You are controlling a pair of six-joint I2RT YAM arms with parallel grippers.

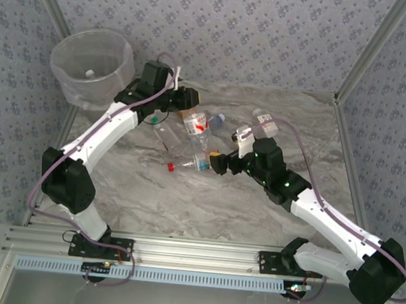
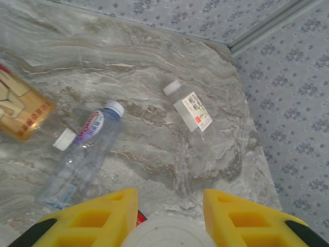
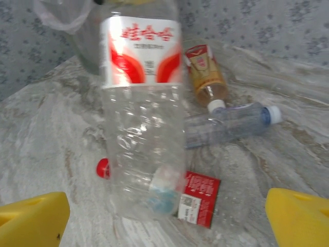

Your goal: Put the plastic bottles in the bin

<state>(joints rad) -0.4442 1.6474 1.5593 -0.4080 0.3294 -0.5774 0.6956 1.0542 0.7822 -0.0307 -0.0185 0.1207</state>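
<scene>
A clear plastic bottle (image 1: 196,128) with a red-and-white label hangs tilted over the table. My left gripper (image 1: 185,101) is shut on its white cap (image 2: 167,232), which sits between the yellow fingers (image 2: 105,216). The same bottle (image 3: 141,118) fills the space in front of my right gripper (image 3: 167,221), whose jaws stand wide open on either side of its base without touching it. The bin (image 1: 90,66) stands at the back left, beside the left arm. Several other bottles lie on the table: a purple-labelled one (image 2: 85,154), a white-labelled one (image 2: 190,109) and a brown-labelled one (image 3: 205,77).
A red-labelled bottle (image 3: 199,199) with a red cap (image 3: 103,168) lies flat under the lower end of the hanging bottle. The brown-labelled bottle's white cap (image 2: 65,139) rests near the purple-labelled bottle. Patterned walls with metal posts (image 1: 367,49) close off the marble table (image 1: 183,207).
</scene>
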